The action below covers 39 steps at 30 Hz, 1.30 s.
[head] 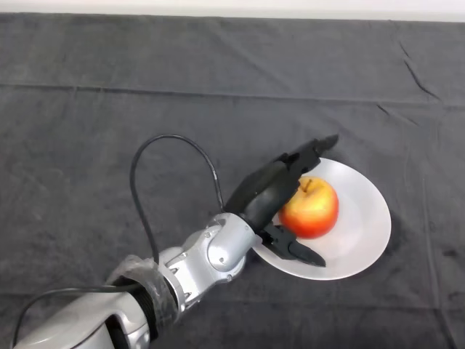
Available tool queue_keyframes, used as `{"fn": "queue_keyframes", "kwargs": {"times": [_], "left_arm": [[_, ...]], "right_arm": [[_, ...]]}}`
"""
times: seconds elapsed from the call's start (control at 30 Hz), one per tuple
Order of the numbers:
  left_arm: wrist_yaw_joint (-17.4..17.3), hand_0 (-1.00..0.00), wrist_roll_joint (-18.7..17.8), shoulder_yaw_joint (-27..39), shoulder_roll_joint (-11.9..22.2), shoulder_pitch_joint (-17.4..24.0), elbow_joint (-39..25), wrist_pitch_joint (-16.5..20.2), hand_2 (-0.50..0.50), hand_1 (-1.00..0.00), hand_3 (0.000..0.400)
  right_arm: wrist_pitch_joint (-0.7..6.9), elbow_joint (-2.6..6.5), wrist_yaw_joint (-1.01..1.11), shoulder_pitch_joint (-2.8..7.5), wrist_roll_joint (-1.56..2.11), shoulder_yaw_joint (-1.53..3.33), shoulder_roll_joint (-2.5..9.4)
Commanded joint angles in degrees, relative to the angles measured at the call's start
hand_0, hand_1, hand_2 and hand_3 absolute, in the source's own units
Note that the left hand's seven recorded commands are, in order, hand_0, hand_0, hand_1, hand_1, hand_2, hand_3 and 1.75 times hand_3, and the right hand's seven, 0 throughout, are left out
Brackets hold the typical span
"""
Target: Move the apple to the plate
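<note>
Dark creased cloth (145,87) under round white plate (367,225), glossy apple (312,209)

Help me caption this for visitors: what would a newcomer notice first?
The red-and-yellow apple sitting on the white plate, right of centre on the dark cloth. Next, the black hand at the apple's left side, fingers spread open around it, on a silver-grey arm from the lower left.

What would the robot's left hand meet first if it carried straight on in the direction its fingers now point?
Probably only the far rim of the plate, then dark cloth. The left hand already sits against the apple, open, fingers aimed up-right past it; height is unclear.
</note>
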Motion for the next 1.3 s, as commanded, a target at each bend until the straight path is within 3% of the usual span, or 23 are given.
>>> {"fn": "queue_keyframes", "kwargs": {"times": [0.03,0.47,0.8,1.3], "left_arm": [[-0.5,0.0,-0.9,2.5,2.2,-3.4,1.3,-1.3,0.0,0.0,0.0],[3.1,0.0,-1.5,13.7,9.2,-0.8,-5.3,-2.5,0.0,0.0,0.0],[6.4,0.0,-0.8,22.2,15.3,4.1,-12.9,-2.9,0.0,0.0,0.0],[7.7,0.0,-0.6,35.8,26.5,13.8,-25.1,-3.4,0.0,0.0,0.0]], "right_arm": [[5.09,6.75,-0.14,6.21,0.5,-1.18,4.61],[5.14,6.66,-0.16,6.24,0.36,-1.3,4.62],[5.24,6.5,-0.17,6.29,0.3,-1.34,4.64],[5.42,6.23,-0.19,6.38,0.31,-1.3,4.68]]}}
